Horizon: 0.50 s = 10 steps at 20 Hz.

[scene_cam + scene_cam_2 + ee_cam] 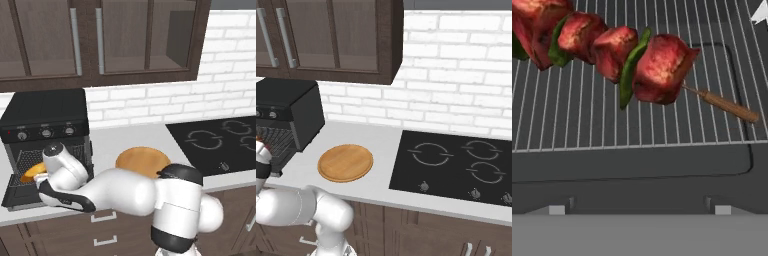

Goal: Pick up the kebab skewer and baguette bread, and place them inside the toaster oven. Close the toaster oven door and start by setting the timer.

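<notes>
— Where's your skewer (pixel 612 55)?
— It lies on the oven's (pixel 45 117) wire rack (pixel 637 130), just past your claw (pixel 637 212), which stands open, holding nothing. The bread (pixel 31 172) sits inside the oven too.

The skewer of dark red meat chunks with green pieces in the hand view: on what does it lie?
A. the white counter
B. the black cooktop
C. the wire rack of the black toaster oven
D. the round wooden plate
C: the skewer of dark red meat chunks lies across the thin metal bars of the wire rack.
</notes>
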Motion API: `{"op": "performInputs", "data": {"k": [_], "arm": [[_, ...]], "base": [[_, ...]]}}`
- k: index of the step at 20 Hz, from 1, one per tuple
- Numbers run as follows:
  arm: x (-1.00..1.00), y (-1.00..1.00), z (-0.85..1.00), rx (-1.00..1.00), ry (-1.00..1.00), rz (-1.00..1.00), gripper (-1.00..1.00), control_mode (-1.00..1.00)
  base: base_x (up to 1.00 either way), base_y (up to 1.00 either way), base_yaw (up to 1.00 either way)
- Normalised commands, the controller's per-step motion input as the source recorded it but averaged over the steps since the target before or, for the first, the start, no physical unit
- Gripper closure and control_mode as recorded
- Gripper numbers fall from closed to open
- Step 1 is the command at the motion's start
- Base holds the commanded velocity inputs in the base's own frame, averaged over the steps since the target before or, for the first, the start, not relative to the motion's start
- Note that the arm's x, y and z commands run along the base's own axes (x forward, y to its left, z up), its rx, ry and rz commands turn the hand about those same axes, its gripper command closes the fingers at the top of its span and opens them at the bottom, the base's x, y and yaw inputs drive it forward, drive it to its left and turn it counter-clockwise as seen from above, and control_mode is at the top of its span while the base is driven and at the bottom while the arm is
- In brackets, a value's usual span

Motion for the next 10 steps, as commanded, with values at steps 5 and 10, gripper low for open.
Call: {"op": "performInputs", "data": {"k": [5, 10], "arm": [[0.00, 0.11, -0.17, 0.00, -0.05, -0.04, -1.00, -1.00], [0.07, 0.00, -0.11, 0.00, -0.07, -0.05, -1.00, -1.00]], "base": [[0.00, 0.00, 0.00], [0.00, 0.00, 0.00]]}}
